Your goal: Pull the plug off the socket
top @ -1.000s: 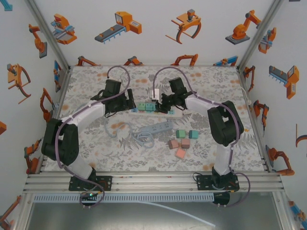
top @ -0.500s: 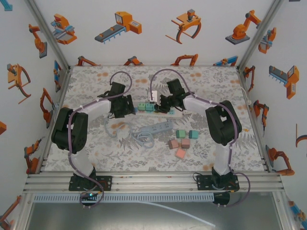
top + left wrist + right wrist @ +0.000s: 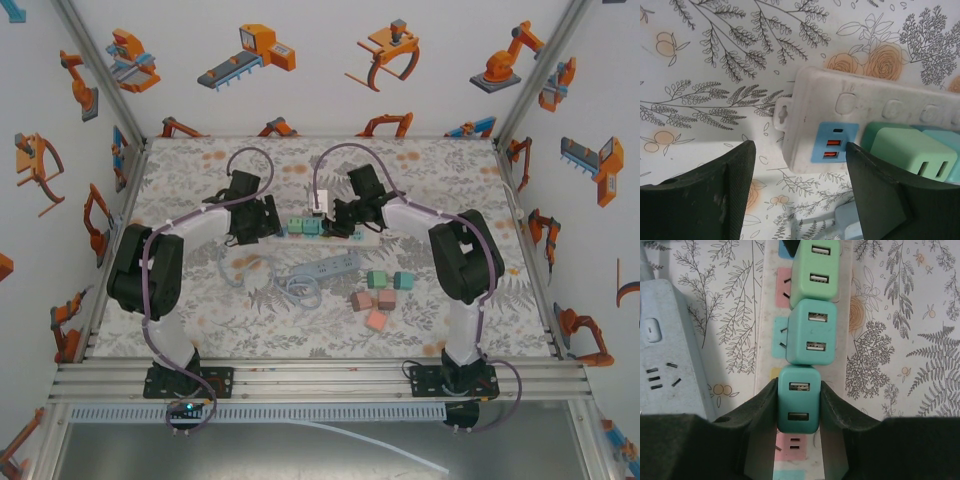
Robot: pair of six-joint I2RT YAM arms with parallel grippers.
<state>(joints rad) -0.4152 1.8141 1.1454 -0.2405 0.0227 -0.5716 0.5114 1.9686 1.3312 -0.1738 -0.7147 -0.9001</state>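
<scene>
Right gripper is clamped on the end teal plug seated in the white power strip at the far centre of the surface, positioned to pull it out, while the left gripper, jaws apart, straddles the strip's left end, likely to brace it.

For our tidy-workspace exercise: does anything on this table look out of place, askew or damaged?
Five loose charger plugs lie in a ragged cluster beside the grey power strip, and the nearest pink one looks turned askew. The white power strip looks scuffed, not broken.
</scene>
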